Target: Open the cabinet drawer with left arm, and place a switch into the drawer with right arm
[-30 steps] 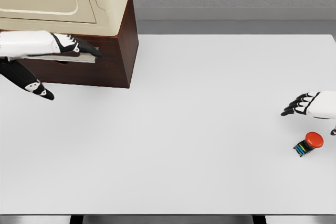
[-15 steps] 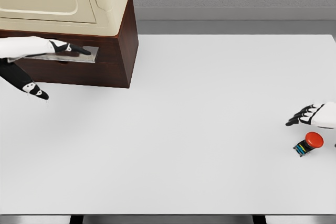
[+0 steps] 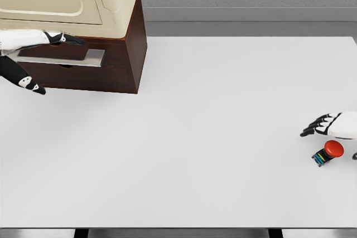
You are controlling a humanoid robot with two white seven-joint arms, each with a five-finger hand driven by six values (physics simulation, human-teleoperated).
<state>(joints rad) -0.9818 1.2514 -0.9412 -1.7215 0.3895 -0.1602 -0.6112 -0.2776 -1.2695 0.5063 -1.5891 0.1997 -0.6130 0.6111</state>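
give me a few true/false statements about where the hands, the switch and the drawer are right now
1. The switch lies on the white table near its right edge. True.
2. The right hand grips the switch. False: its fingers are spread just above it, holding nothing.
3. The left hand is at the cabinet, by the drawer handle. True.
4. The switch is inside the drawer. False: it is on the table, far from the cabinet.

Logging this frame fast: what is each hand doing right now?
Left hand: open, fingers extended above the drawer handle, holding nothing.
Right hand: open, just above the switch, not gripping it.
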